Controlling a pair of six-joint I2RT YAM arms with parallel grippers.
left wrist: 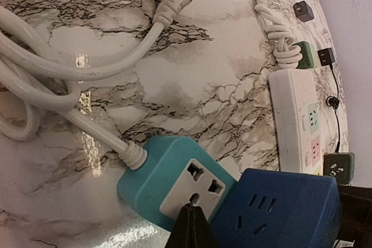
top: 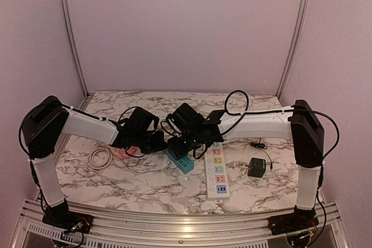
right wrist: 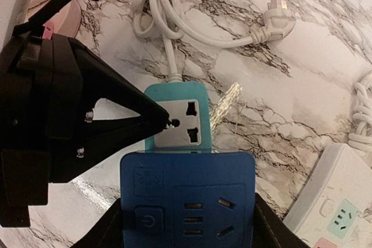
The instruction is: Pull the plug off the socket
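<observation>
White plastic comes first: a power strip (top: 217, 172) lies on the marble worktop (top: 116, 184) closest to the arm bases, with a black adapter (top: 256, 167) just beside it.

Further in, at mid-worktop, sits the teal socket (right wrist: 177, 120), and the blue plug (right wrist: 187, 201) is seated on the end away from the socket's cable. The right gripper (right wrist: 187, 225) pinches the plug by its two opposite side walls. The left gripper (left wrist: 190, 216) is pressed together, its tip bearing down on the socket face just beside the plug.

The plug looks like a rigid, smooth, boxy shell. It is probably light but gripped firmly by the socket contacts, so the flat side walls are the sensible place to hold it.

In the top view the socket's long axis runs diagonally, far-left to near-right. The plug's face points up, so its pins likely point down and the pull should go straight up off the worktop.

Beyond both, the socket's white cable (right wrist: 174, 21) loops away towards the far left.
</observation>
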